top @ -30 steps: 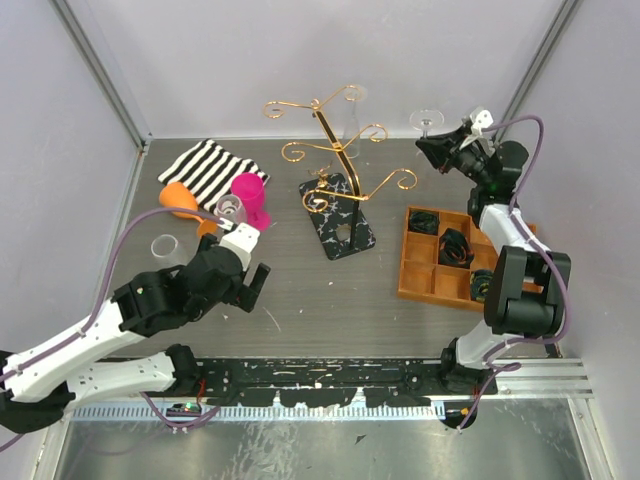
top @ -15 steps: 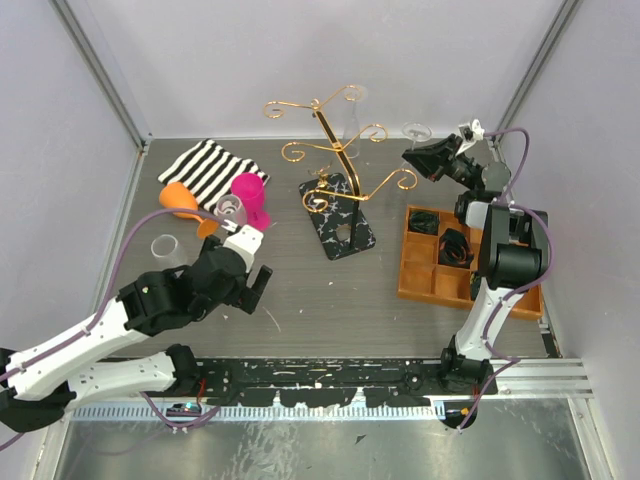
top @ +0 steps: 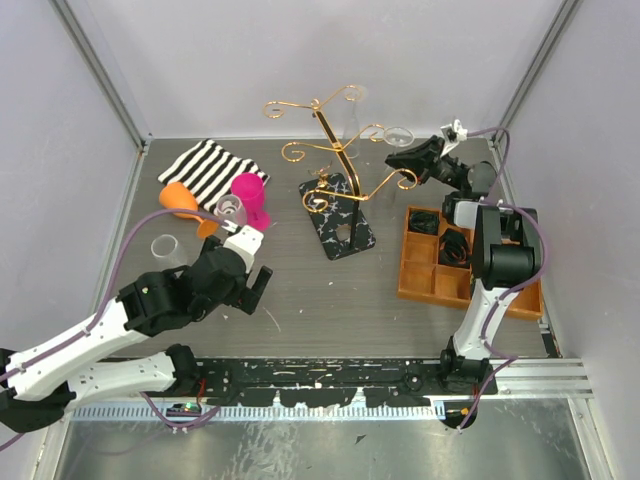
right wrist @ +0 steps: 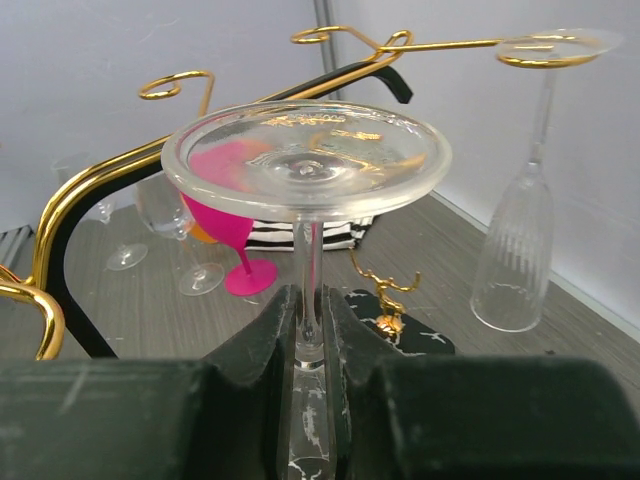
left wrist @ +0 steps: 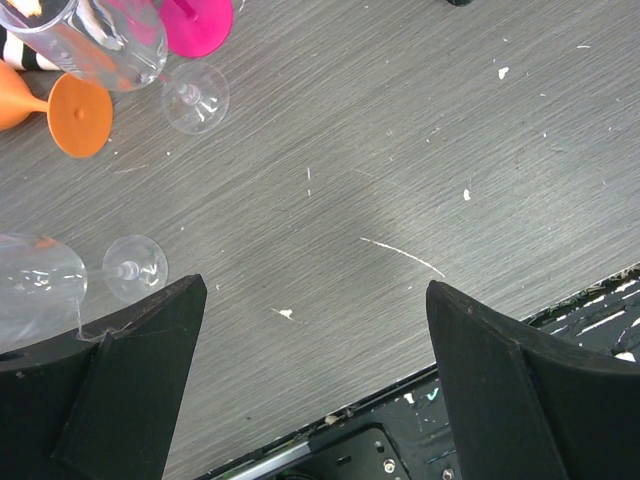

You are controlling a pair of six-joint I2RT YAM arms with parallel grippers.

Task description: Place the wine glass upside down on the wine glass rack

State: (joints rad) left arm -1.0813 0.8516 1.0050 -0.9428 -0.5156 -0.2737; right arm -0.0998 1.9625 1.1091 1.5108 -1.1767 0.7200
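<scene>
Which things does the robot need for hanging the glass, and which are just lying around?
Needed: wine glass, held by its stem in the right gripper; wine glass rack.
Just lying around: pink glass, orange glass, striped cloth, orange tray.

Pale grey walls rise behind the right pincer, joined by a metal corner post. Below the left pincer lies dark wood-grain tabletop, flecked white, perhaps chipped paint.

wine glass rack arms and a hanging glass crowd the wine glass.
</scene>
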